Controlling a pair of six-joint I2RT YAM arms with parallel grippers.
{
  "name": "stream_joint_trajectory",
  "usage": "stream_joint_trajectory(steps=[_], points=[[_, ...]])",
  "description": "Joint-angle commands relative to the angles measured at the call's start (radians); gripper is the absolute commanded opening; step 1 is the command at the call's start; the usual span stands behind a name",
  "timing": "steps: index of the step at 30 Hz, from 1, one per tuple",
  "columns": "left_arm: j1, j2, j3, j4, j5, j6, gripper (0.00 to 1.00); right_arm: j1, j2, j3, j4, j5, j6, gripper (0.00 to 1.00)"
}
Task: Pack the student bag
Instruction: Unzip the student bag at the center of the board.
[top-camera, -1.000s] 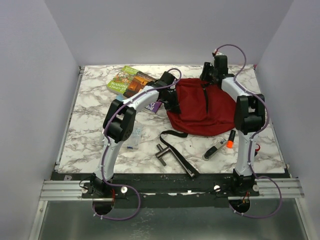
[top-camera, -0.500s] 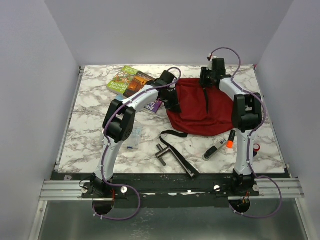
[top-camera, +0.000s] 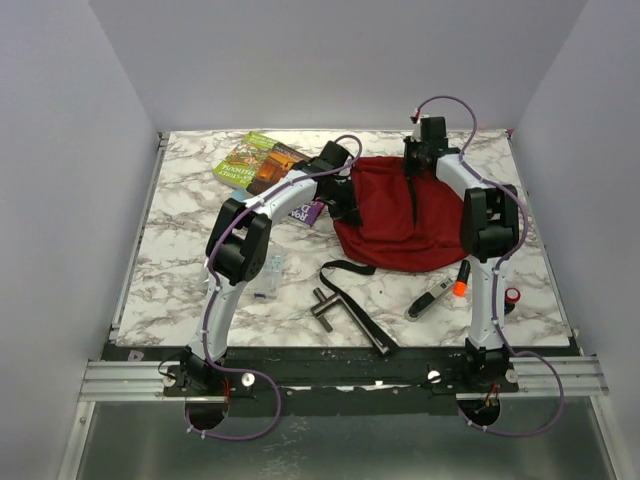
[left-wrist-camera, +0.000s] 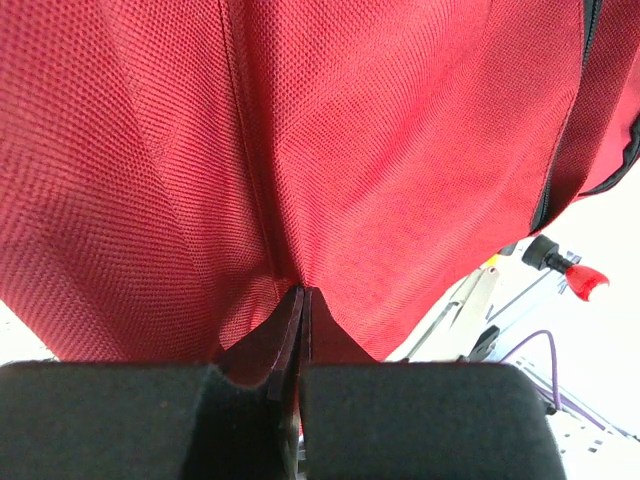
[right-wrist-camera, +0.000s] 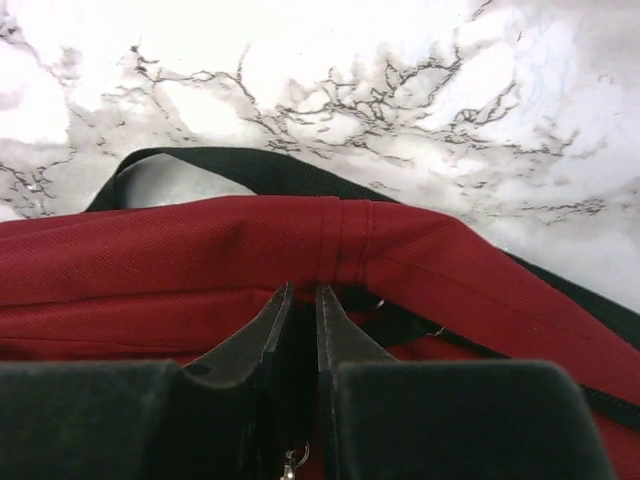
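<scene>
The student bag (top-camera: 395, 220) lies slumped on the far right part of the marble worktop (top-camera: 180, 250), with its long black strap (top-camera: 352, 300) trailing toward the arms. The step in hand looks like spreading the bag's mouth so things can go in. To do that well, each side needs a firm bite on red fabric alone, and any lift should be slow so that neither hold slips. The left pincer (left-wrist-camera: 298, 300) is at the bag's left flank, clamped tight on a puckered fold of the cloth. The right pincer (right-wrist-camera: 301, 292) is at the bag's far edge, its tips right at the stitched seam of the red rim. Its jaws are nearly together, but whether they have caught the rim cannot be told. It should avoid the black band (right-wrist-camera: 250, 170) just beyond that rim. Books (top-camera: 258, 163) lie close beside the bag at the back left.
</scene>
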Motion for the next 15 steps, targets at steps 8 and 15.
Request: stream_joint_trajectory(steps=[8,15], points=[[0.015,0.004,0.005,0.025,0.004,-0.084,0.0,0.014,-0.156,-0.067,-0.048,0.04,0.097,0.01],[0.019,-0.03,-0.059,0.082,-0.005,-0.125,0.0,0.013,-0.29,-0.211,-0.039,0.075,0.253,0.01]])
